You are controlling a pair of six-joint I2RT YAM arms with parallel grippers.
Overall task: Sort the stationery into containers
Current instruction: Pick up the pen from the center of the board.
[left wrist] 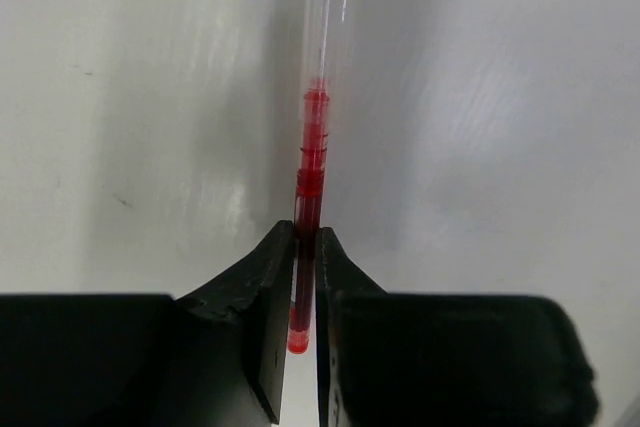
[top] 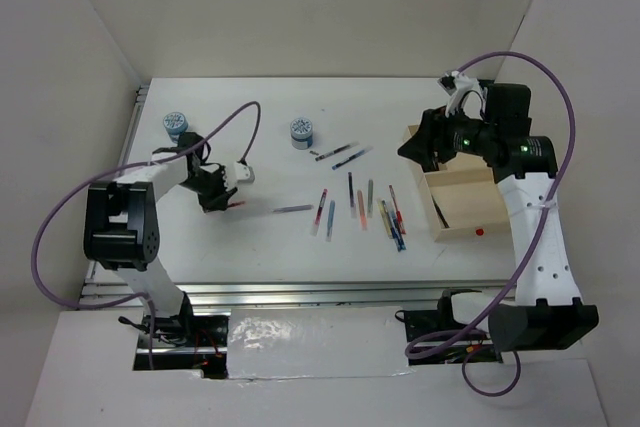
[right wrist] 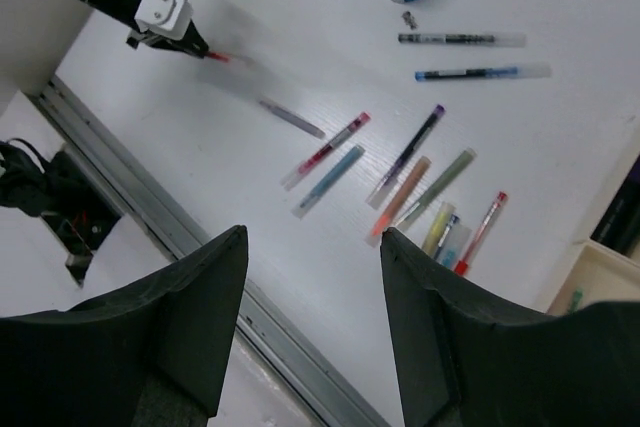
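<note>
Slip risk on lift: red pen (left wrist: 309, 172) pinched near its end in left gripper (left wrist: 305, 239). Right gripper (right wrist: 312, 247) spread, holding nothing.

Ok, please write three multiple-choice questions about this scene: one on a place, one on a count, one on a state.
1. Where on the table is the wooden tray? A) left side B) centre C) right side
2. How many blue-white pots stand there? A) one B) two C) four
3. What do the left fingers do? A) stand wide open B) pinch a red pen C) hold a pot
Key: 1 C, it lies at the table's right edge; 2 B, both in the far half; 3 B, the wrist view shows the pen clamped.
</note>
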